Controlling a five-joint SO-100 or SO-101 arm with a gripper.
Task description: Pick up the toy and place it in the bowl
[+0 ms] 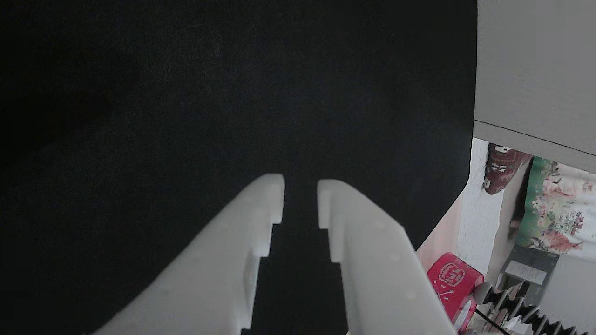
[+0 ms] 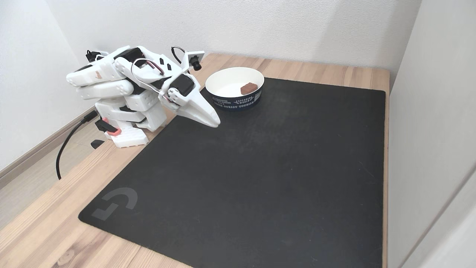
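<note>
The toy [image 2: 248, 88] is lying inside the bowl [image 2: 233, 101]. The jaws, slightly parted and gripping nothing, are hovering left of the bowl, over the mat [image 2: 260, 178].

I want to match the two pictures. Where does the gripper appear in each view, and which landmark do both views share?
Other view: the gripper rises from the bottom edge at the centre, its jaws slightly apart with nothing between them, over the black mat.
Fixed view: the gripper is at upper left, pointing down toward the mat's far left corner, near the bowl.
Shared landmark: the black mat.
</note>
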